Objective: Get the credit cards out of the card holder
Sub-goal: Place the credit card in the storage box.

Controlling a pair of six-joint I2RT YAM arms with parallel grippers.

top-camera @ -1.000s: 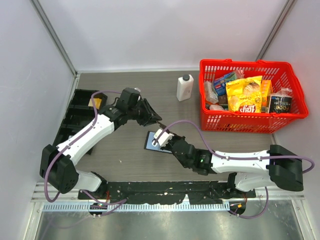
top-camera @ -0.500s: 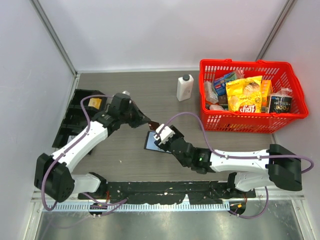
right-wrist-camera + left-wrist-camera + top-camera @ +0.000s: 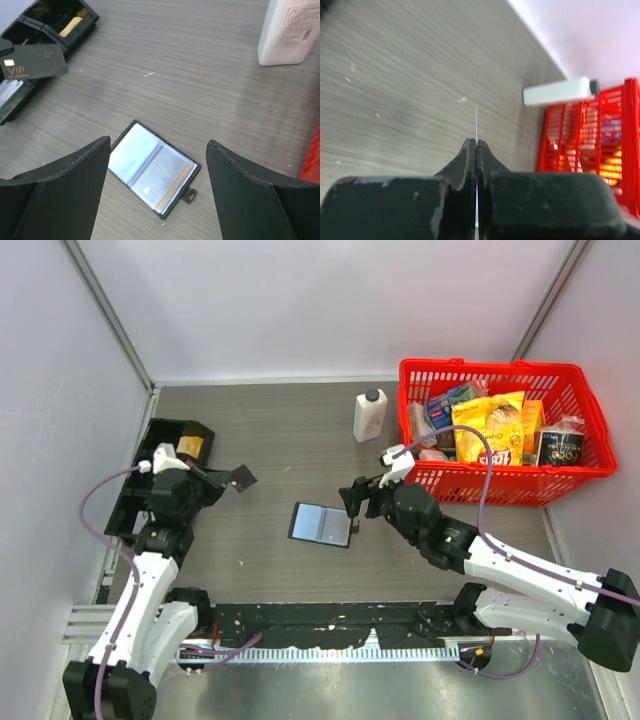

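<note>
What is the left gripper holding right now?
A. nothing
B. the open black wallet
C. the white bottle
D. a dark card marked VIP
D: the left gripper is shut on the dark VIP card, while the card holder lies open on the table, touched by neither gripper.

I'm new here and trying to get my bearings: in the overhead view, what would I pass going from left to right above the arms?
black compartment tray → dark card pinched in the left tool → open card holder → white bottle → red basket
</note>
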